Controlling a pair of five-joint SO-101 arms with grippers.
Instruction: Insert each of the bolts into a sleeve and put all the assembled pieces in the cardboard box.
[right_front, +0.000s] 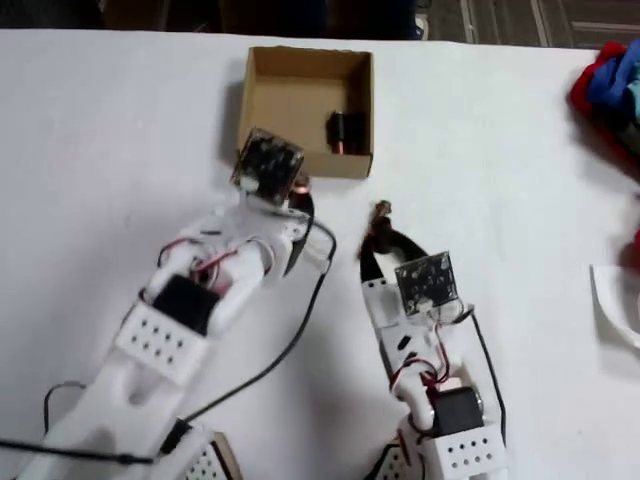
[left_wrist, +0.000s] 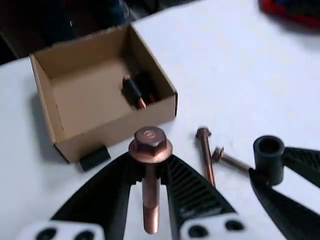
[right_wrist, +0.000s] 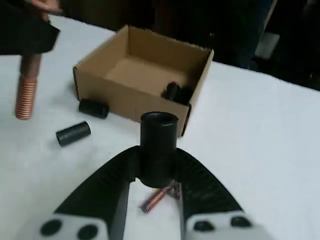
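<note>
Two assembled pieces lie in the cardboard box, upper centre of the high view, by its right wall. Left gripper, just below the box's lower edge, is mostly hidden under its camera board; right gripper sits centre frame.

Left wrist: jaws closed on a bolt, axis upright, head up.

Right wrist: jaws pinch a sleeve, upright, bore up. Two loose sleeves lie flat beside the box. Loose bolt beneath the jaws is half hidden.
</note>
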